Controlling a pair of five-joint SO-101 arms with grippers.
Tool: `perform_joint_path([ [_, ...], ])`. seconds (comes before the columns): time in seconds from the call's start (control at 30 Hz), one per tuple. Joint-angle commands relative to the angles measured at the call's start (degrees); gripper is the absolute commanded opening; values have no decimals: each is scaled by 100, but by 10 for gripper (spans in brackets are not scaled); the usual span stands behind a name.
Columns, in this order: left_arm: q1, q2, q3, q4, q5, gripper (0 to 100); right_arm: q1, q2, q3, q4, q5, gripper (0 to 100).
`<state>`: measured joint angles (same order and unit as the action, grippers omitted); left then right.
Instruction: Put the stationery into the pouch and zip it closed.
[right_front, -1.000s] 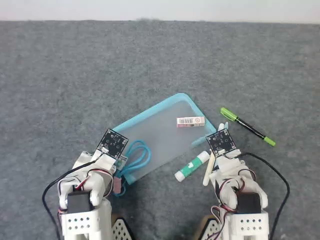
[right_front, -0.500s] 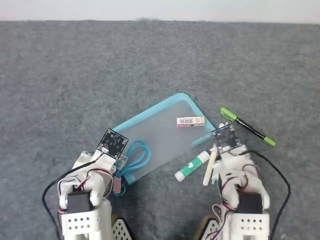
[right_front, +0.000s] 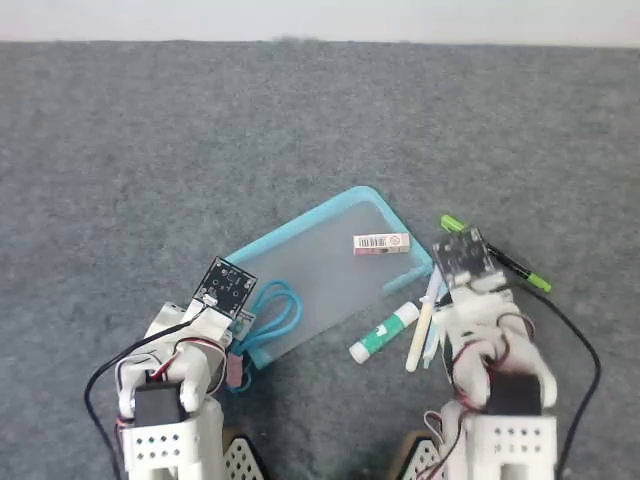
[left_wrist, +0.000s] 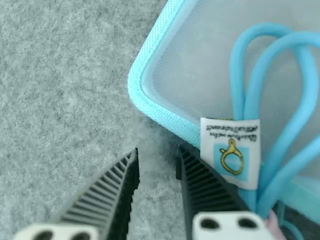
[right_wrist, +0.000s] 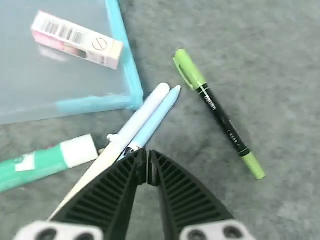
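- Right gripper (right_wrist: 148, 159): jaws pressed together, holding nothing. Two pale pens (right_wrist: 140, 114) lie side by side just ahead of its tips.
- Glue stick (right_wrist: 47, 161) just beside the pens; green marker (right_wrist: 218, 114) farther out, apart.
- Pouch (right_wrist: 60, 80) beyond, with a small barcoded box (right_wrist: 75, 40) resting on it.
- Left gripper (left_wrist: 157, 152): jaws slightly parted, empty, just short of the pouch corner.

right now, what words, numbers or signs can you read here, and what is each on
None reads clearly enough to quote.
Small box: barcode and a round sign, digits too small.
White tag on the pouch: gold clasp picture, print blurred.
Green pen: print on its black barrel, too small.
Glue stick: white marks, unreadable.
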<state>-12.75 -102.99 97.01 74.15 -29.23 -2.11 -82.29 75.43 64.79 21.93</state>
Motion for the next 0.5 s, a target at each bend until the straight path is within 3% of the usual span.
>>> perform_joint_path([
  [0.0, -44, -141, -48, -26, -35, 112, -92, 1701, -1011, -136, -343, 11],
  [0.27, -44, -141, -48, -26, -35, 112, -303, 4769, -1960, -391, -659, 156],
  [0.47, -44, -141, -48, -26, -35, 112, -804, 5903, -2189, -488, -782, 137],
])
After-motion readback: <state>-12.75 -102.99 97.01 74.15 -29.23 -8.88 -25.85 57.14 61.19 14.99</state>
